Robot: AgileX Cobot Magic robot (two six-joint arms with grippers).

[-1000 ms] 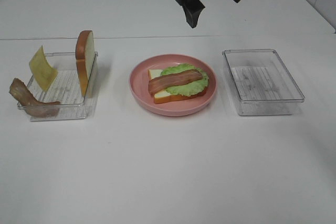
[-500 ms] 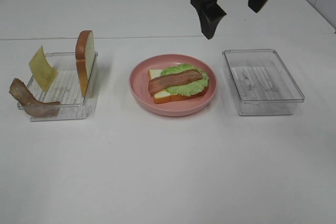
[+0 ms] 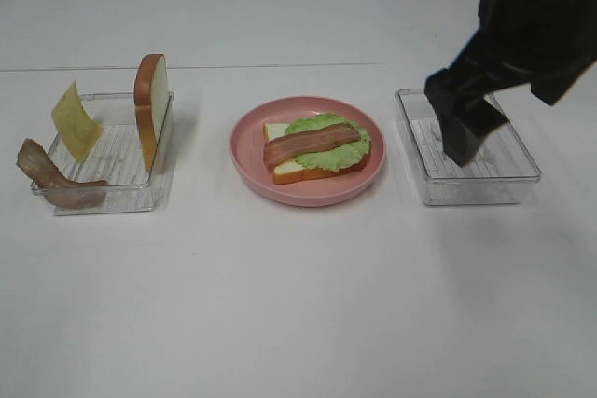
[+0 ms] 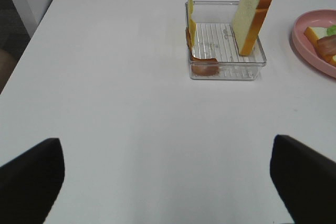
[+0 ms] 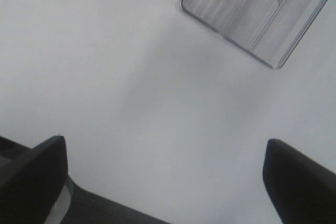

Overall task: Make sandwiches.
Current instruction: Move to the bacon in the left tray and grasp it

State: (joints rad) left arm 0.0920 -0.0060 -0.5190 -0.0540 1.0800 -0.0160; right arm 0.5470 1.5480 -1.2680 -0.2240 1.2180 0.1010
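A white bread slice (image 3: pixel 283 171) lies on the pink plate (image 3: pixel 308 193), with the green lettuce leaf (image 3: pixel 351 150) and one bacon strip (image 3: pixel 311 144) on top. In the left clear tray (image 3: pixel 121 151) the second bread slice (image 3: pixel 152 109) stands on edge, the yellow cheese square (image 3: pixel 75 120) leans, and the other bacon strip (image 3: pixel 51 179) hangs over a corner. The left wrist view shows that bread (image 4: pixel 252 11), cheese (image 4: pixel 191 22) and bacon (image 4: pixel 202 64). My right gripper (image 3: pixel 466 130) (image 5: pixel 163 182) is open and empty over the right tray. My left gripper (image 4: pixel 168 182) is open and empty, well short of the left tray.
The right clear tray (image 3: pixel 471 195) holds nothing and also shows in the right wrist view (image 5: pixel 252 9). The pink plate's edge (image 4: pixel 304 32) shows in the left wrist view beside the left tray (image 4: pixel 226 72). White tabletop surrounds everything.
My right arm has swung from above and behind the plate to the right and down, over the right tray. The food layers have not moved.
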